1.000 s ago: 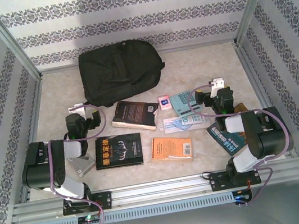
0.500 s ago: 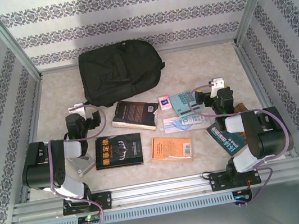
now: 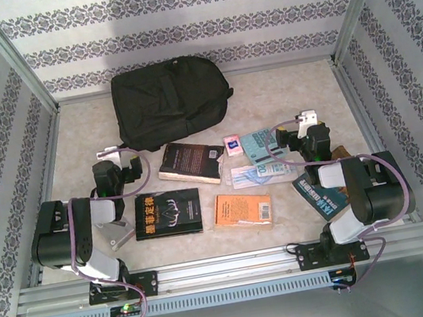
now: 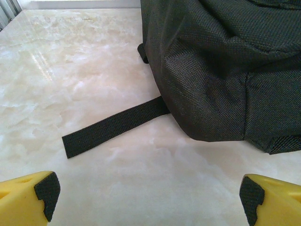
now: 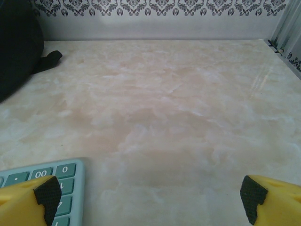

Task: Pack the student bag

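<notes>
- Left gripper (image 4: 150, 203), spread, faces the student bag (image 4: 221, 70) at 1 o'clock; it could snag just the loose strap (image 4: 113, 125).
- Right gripper (image 5: 150, 203), spread, could nudge the calculator (image 5: 42, 188) at 8 o'clock.

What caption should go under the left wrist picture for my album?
Open left gripper facing the black bag, whose strap lies flat on the marble table.
</notes>
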`<state>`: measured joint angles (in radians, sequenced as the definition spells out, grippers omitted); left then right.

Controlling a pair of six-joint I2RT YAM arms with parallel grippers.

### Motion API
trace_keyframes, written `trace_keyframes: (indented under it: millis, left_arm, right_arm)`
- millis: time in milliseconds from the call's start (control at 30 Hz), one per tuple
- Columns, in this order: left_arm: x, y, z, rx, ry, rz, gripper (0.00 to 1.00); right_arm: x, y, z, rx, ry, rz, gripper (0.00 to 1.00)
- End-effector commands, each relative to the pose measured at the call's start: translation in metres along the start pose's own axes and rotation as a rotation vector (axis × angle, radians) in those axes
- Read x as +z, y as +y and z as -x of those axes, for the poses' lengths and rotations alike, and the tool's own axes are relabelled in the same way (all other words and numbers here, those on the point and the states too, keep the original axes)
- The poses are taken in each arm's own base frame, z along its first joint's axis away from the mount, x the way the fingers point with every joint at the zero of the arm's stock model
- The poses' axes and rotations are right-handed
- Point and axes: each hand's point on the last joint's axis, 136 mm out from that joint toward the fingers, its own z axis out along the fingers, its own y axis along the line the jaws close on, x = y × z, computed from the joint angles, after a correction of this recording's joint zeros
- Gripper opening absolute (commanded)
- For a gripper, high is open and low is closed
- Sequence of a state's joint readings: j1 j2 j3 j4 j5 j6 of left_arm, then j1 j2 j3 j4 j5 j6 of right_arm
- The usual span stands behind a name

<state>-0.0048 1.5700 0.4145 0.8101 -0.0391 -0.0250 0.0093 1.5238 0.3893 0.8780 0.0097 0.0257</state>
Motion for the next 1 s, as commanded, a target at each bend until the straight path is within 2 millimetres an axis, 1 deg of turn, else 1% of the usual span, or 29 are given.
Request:
trace_keyframes:
  millis: [0, 33, 100, 167, 200, 267, 333, 400, 467, 500, 533, 600, 667, 700, 733, 800, 833, 867, 933, 967]
  left_arm:
    - [-0.010, 0.000, 0.014, 0.023, -0.071, 0.038, 0.99]
    - [-0.016, 0.003, 0.022, 0.017, -0.093, 0.059, 0.99]
    - [-0.031, 0.010, 0.042, 0.004, -0.092, 0.099, 0.99]
    - [-0.046, 0.002, 0.072, 0.051, -0.107, 0.067, 0.99]
    - [-0.057, -0.004, 0.090, 0.072, -0.125, 0.033, 0.99]
    - [-0.080, -0.008, 0.121, 0.029, -0.175, 0.012, 0.99]
    - [-0.107, -0.026, 0.151, -0.005, -0.240, -0.068, 1.00]
    - [-0.130, -0.047, 0.172, -0.053, -0.232, -0.152, 1.00]
    - [-0.153, -0.075, 0.186, -0.075, -0.183, -0.266, 1.00]
    - [-0.164, -0.088, 0.189, -0.080, -0.144, -0.302, 1.00]
    - [-0.171, -0.096, 0.191, -0.081, -0.098, -0.313, 1.00]
    - [-0.174, -0.097, 0.192, -0.143, -0.012, -0.284, 0.99]
    - [-0.167, -0.088, 0.188, -0.217, 0.088, -0.199, 0.99]
    - [-0.161, -0.082, 0.183, -0.255, 0.131, -0.138, 0.99]
    - [-0.154, -0.080, 0.182, -0.285, 0.149, -0.110, 0.99]
    - [-0.138, -0.098, 0.185, -0.287, 0.148, -0.185, 0.99]
    - [-0.129, -0.105, 0.188, -0.292, 0.152, -0.204, 0.99]
    - [-0.119, -0.113, 0.187, -0.286, 0.185, -0.208, 0.99]
    - [-0.096, -0.138, 0.186, -0.217, 0.294, -0.257, 0.99]
    - [-0.085, -0.149, 0.185, -0.184, 0.335, -0.274, 0.99]
  right_arm:
    - [-0.003, 0.004, 0.009, -0.007, -0.029, 0.023, 0.98]
    - [-0.004, 0.006, 0.014, -0.005, -0.044, 0.034, 0.98]
    - [-0.017, 0.004, 0.033, -0.008, -0.043, 0.012, 0.98]
    - [-0.032, 0.009, 0.057, -0.036, -0.049, -0.024, 0.98]
    - [-0.043, 0.018, 0.074, -0.046, -0.090, -0.008, 0.98]
    - [-0.062, 0.043, 0.097, -0.085, -0.136, 0.059, 0.98]
    - [-0.088, 0.070, 0.123, -0.089, -0.193, 0.132, 0.98]
    - [-0.116, 0.099, 0.144, -0.085, -0.239, 0.229, 0.98]
    - [-0.141, 0.124, 0.162, -0.077, -0.260, 0.306, 0.98]
    - [-0.153, 0.131, 0.170, -0.075, -0.241, 0.303, 0.98]
    - [-0.164, 0.134, 0.181, -0.068, -0.233, 0.265, 0.98]
    - [-0.179, 0.137, 0.194, -0.069, -0.197, 0.227, 0.98]
    - [-0.189, 0.134, 0.188, 0.003, -0.075, 0.238, 0.98]
    - [-0.193, 0.129, 0.188, 0.040, -0.049, 0.238, 0.98]
    - [-0.194, 0.126, 0.190, 0.082, -0.064, 0.240, 0.98]
    - [-0.191, 0.120, 0.188, 0.218, -0.065, 0.275, 0.98]
    - [-0.187, 0.119, 0.184, 0.289, -0.016, 0.317, 0.98]
    - [-0.182, 0.121, 0.177, 0.337, 0.055, 0.350, 0.98]
    - [-0.170, 0.130, 0.157, 0.375, 0.218, 0.398, 0.98]
    - [-0.165, 0.132, 0.148, 0.385, 0.252, 0.387, 0.98]
